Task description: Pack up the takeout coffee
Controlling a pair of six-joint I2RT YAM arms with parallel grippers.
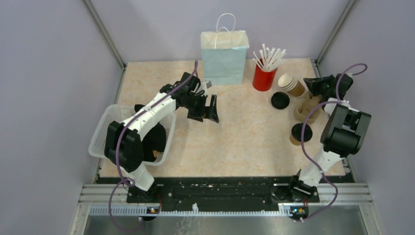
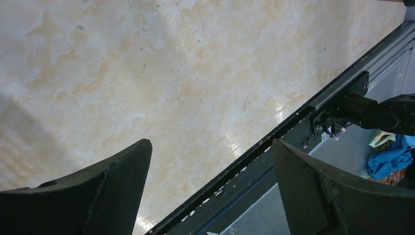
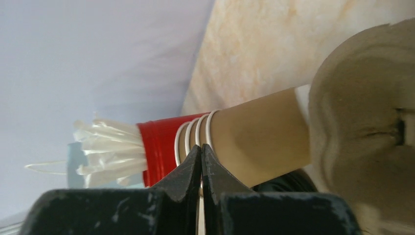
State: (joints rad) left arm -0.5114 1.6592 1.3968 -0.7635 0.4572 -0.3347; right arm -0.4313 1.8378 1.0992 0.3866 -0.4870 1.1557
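One takeout coffee cup (image 1: 300, 133), brown with a black lid on, stands at the right of the table. A stack of lidless brown cups (image 1: 292, 84) lies on its side by the red cup, and a loose black lid (image 1: 280, 100) lies near it. My right gripper (image 1: 315, 83) is shut just right of that stack. In the right wrist view its tips (image 3: 201, 148) sit against the stack's white rims (image 3: 195, 132), with nothing visibly pinched. My left gripper (image 1: 208, 107) hovers open over mid-table, empty (image 2: 211, 142). The pale blue bag (image 1: 224, 58) stands at the back.
A red cup of white straws (image 1: 264, 76) stands right of the bag (image 3: 156, 144). A pulp cup carrier (image 1: 308, 110) lies beside my right arm (image 3: 362, 127). A clear plastic basket (image 1: 105, 129) sits at the left edge. The black front rail (image 2: 293, 127) shows under my left gripper.
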